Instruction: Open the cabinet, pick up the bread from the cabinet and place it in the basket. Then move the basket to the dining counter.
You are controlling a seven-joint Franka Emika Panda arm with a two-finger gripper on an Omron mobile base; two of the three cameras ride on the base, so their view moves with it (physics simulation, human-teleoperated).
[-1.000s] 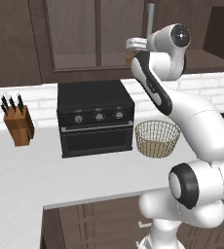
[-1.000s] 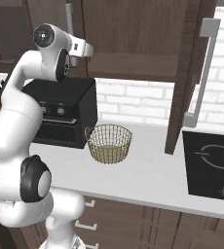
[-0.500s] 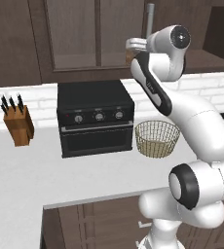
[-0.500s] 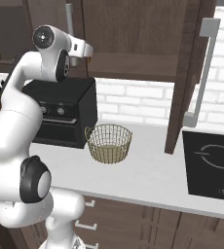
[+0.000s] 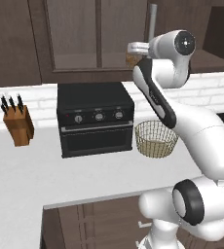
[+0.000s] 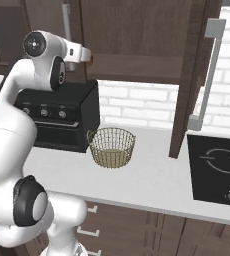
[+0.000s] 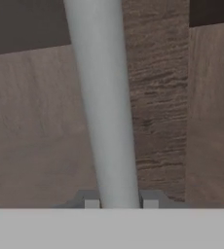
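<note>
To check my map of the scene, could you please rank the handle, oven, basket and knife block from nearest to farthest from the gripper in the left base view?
1. Handle, at the gripper.
2. Oven, below left.
3. Basket, below on the counter.
4. Knife block, far left.

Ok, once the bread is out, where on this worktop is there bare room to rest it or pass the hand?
Bare white worktop runs in front of the knife block and black oven, down to the near edge. In the right base view, another free patch lies between the basket and the cooktop. It is crowded where the basket sits close beside the oven.
</note>
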